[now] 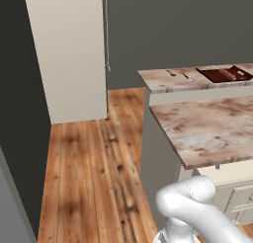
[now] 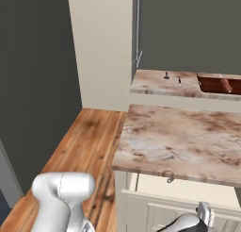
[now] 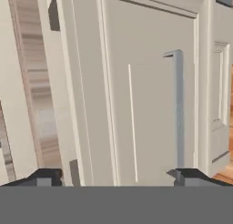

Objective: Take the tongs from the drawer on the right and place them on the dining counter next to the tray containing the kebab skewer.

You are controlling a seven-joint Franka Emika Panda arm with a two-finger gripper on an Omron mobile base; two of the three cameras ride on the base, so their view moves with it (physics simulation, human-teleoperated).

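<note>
tongs cannot be made out in any view. the shallow dark reddish-brown rectangular tray (image 1: 225,74) is seen on the far beige marbled stone bench (image 1: 163,79), with two small dark utensils (image 1: 179,75) lying apart to its left. the dark two-fingered claw (image 3: 116,176) is spread wide and empty, faced close to cream panelled cabinet fronts (image 3: 150,95).

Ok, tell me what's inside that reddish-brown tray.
The tray on the dining counter holds a long dark skewer-like item. Its near rim hides part of the tray's floor in the right base view.
</note>
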